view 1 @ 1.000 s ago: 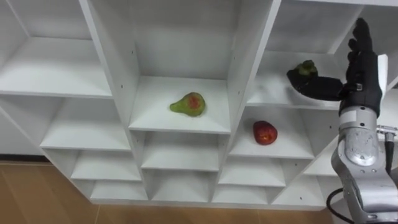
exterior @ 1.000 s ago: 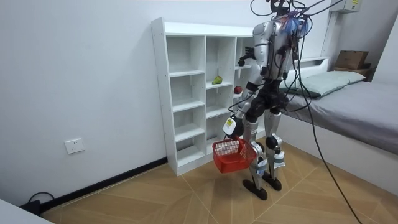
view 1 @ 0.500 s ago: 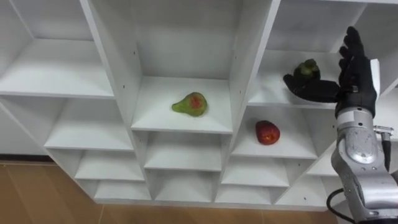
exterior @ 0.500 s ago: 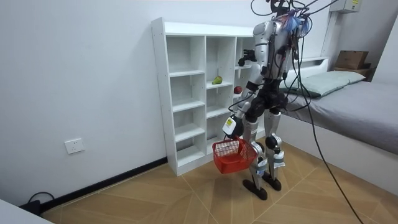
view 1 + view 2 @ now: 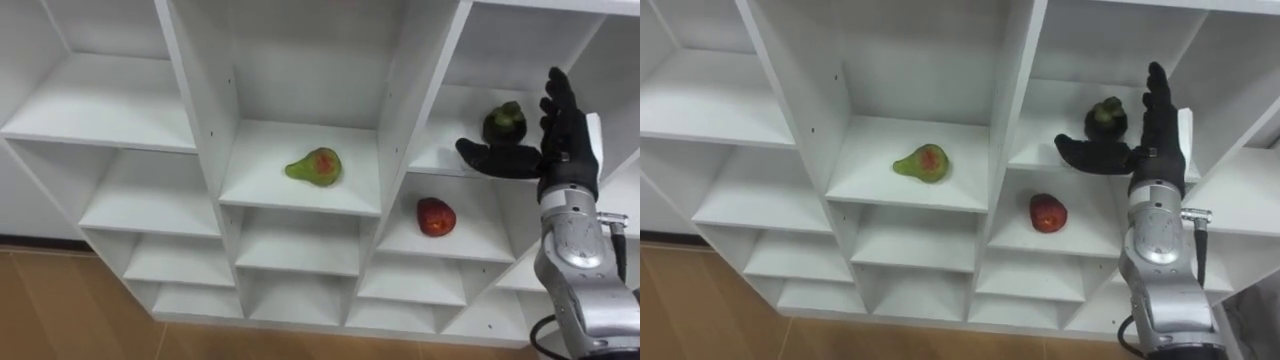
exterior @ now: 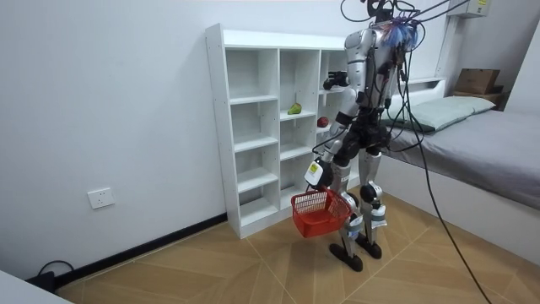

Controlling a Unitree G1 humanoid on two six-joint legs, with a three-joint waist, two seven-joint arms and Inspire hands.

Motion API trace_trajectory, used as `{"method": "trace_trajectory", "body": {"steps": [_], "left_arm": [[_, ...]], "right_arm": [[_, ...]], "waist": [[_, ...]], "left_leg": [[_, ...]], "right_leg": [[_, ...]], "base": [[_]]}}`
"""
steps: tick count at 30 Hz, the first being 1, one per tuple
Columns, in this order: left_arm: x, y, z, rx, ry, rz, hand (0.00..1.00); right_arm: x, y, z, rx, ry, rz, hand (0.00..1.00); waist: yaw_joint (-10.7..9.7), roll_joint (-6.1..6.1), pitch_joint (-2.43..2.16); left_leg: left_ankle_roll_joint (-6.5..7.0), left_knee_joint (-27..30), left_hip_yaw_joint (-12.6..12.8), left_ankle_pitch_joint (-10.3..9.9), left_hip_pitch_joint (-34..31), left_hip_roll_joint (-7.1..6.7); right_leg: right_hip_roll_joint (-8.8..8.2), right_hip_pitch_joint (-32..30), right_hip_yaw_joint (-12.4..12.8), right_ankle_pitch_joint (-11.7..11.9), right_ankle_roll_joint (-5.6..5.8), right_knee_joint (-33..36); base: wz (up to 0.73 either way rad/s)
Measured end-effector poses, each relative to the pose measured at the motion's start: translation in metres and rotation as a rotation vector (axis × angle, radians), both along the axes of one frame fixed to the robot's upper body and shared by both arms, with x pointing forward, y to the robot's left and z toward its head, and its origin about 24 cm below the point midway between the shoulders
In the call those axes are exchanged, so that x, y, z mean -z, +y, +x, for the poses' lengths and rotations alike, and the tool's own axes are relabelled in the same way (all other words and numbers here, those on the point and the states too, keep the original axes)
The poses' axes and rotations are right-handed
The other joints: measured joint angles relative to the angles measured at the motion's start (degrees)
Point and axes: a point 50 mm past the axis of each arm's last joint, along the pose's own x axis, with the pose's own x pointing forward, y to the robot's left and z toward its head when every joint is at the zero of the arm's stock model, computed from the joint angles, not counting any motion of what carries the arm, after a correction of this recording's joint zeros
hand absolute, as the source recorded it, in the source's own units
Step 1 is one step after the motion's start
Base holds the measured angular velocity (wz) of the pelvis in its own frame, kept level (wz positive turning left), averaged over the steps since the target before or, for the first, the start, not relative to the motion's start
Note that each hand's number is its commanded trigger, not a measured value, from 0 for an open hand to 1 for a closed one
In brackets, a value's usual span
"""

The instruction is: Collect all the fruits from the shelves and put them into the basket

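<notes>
**Reaching for the dark fruit**

I stood at the closet [image 5: 196, 95]. My right hand [image 5: 566, 150] was spread wide, fingers straight, thumb just below the dark fruit [image 5: 504, 122] on the upper right shelf. It held nothing. The pear [image 5: 314, 166] and red apple [image 5: 435, 216] lay on other shelves. The red basket [image 6: 319, 215] hung at my left hand [image 6: 315, 179], its grip unclear. Next, I judged, I needed to close around that fruit.

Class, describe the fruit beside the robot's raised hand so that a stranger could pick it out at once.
In the white shelf unit, find the column right of the green pear. There, in the compartment above the red fruit, sits a dark round fruit beside the open right hand. It is the only near-black one.
</notes>
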Motion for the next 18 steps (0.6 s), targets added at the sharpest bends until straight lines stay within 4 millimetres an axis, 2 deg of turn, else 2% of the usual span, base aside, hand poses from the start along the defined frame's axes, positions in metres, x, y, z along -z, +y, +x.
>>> {"method": "trace_trajectory", "body": {"steps": [11,18], "left_arm": [[0.000,0.000,-0.001,0.001,0.009,-0.019,1.00],[0.000,0.000,-0.003,-0.001,0.021,-0.031,1.00]], "right_arm": [[-0.006,-0.011,0.000,0.008,-0.001,-0.049,0.00],[-0.002,-0.020,0.018,0.048,0.058,-0.050,0.00]], "waist": [[0.2,0.08,0.02],[0.8,-0.49,-0.19]], "left_leg": [[0.00,0.0,-0.8,0.0,-0.3,-0.10],[0.04,0.2,-0.8,0.0,-0.3,-0.13]], "right_leg": [[-0.01,-0.1,-0.5,0.0,0.00,0.0],[-0.02,-0.1,-0.2,0.0,0.00,0.0]], "base": [[0.03],[0.00]]}}
